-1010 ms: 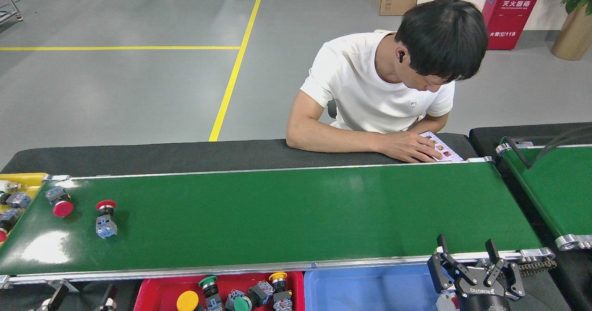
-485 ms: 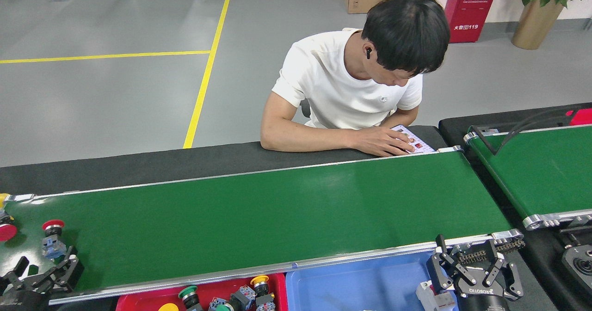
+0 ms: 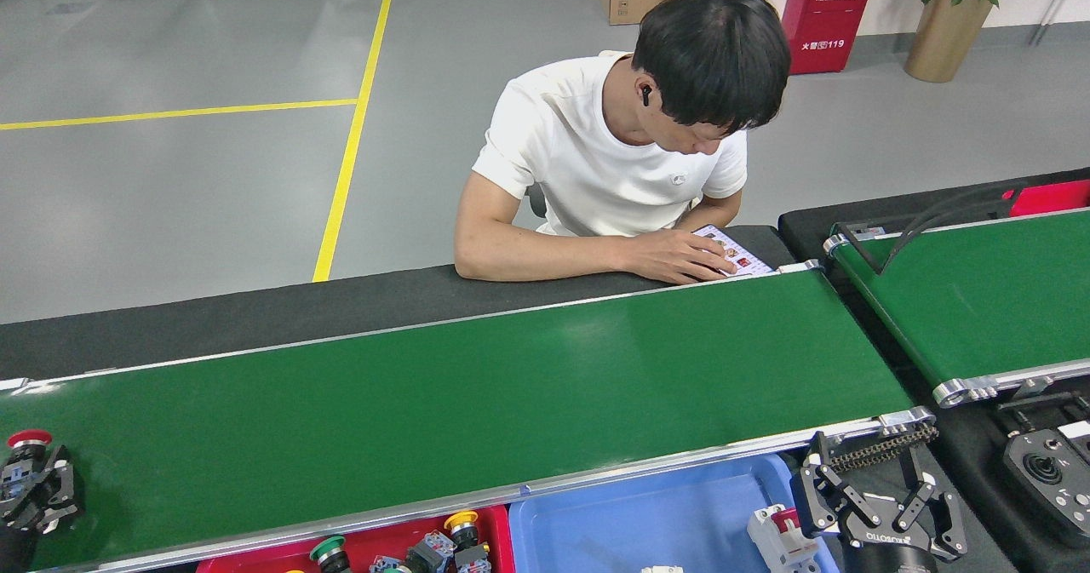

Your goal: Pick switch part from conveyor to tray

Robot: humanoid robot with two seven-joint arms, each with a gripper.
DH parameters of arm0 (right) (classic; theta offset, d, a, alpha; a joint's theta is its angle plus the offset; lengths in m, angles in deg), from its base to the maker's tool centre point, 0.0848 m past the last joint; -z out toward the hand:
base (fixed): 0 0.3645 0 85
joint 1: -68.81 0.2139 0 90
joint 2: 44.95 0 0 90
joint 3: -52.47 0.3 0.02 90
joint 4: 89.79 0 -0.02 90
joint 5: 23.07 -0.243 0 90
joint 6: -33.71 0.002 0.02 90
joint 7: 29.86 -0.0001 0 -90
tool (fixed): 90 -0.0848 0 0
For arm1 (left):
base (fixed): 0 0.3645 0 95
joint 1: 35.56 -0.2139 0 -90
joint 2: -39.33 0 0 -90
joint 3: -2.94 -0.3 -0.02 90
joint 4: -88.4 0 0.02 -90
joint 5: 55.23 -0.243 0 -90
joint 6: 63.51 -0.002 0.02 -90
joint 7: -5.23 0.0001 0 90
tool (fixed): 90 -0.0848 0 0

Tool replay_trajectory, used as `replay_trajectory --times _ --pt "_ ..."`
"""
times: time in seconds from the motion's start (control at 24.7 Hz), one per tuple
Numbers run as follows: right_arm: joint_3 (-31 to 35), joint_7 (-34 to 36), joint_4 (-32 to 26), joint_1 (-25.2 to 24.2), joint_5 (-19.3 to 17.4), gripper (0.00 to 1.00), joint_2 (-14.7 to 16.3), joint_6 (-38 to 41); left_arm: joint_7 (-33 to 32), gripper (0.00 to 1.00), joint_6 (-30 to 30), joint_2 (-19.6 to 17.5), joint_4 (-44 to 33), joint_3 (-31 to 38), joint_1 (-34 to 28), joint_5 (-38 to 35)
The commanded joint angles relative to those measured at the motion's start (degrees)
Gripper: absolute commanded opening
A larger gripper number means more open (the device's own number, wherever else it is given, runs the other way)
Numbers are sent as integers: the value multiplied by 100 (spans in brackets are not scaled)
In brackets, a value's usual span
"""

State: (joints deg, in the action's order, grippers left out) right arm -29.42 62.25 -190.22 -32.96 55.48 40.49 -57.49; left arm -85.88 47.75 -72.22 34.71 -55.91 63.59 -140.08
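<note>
Here the left gripper (image 3: 38, 492) sits at the far left end of the conveyor (image 3: 477, 403), its dark fingers set around a red-capped switch part (image 3: 25, 454) that stands on the belt near the left edge; whether the jaws have actually closed on the part's grey-blue body I cannot tell, since the gripper is half cut off by the view's edge. For a sound pick, the fingers should seat low on the blocky body rather than on the round red cap, which would likely slip, and the lift should go straight up before any sideways travel so the part clears the silver near rail. The tray (image 3: 502, 526), the red one, lies just past the belt's near edge, already holding several switch parts, so the release should aim for a bare patch. The right gripper (image 3: 877, 492) hangs open and empty at the right end, beside the blue bin (image 3: 647, 513). A person (image 3: 613, 156) sits across the belt's far edge.
</note>
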Motion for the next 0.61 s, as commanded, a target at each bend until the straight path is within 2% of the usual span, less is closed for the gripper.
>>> replay_trajectory --times 0.0,0.08,0.16,0.28,0.4,0.49,0.57 --pt "15 18 -81 34 -14 99 9 -2 67 3 36 -24 -265 5 -72 109" --pt "15 18 -81 34 -14 99 9 6 67 4 62 -16 -722 -4 -379 311" --pt "6 9 -81 34 -14 99 26 6 67 4 229 151 -1399 -39 -766 531" --pt "-20 -70 -90 34 -14 99 79 15 67 6 835 740 -2918 -153 -1521 592" --pt "-20 -62 -90 78 -14 99 96 24 76 7 1854 1285 -4131 -469 -2321 584" --pt "-20 -53 -81 69 -14 99 149 112 76 8 2374 1373 -4396 -961 -2524 575" --pt "-20 -62 -81 60 -23 99 158 349 76 11 2374 1303 -4413 -1418 -2524 566"
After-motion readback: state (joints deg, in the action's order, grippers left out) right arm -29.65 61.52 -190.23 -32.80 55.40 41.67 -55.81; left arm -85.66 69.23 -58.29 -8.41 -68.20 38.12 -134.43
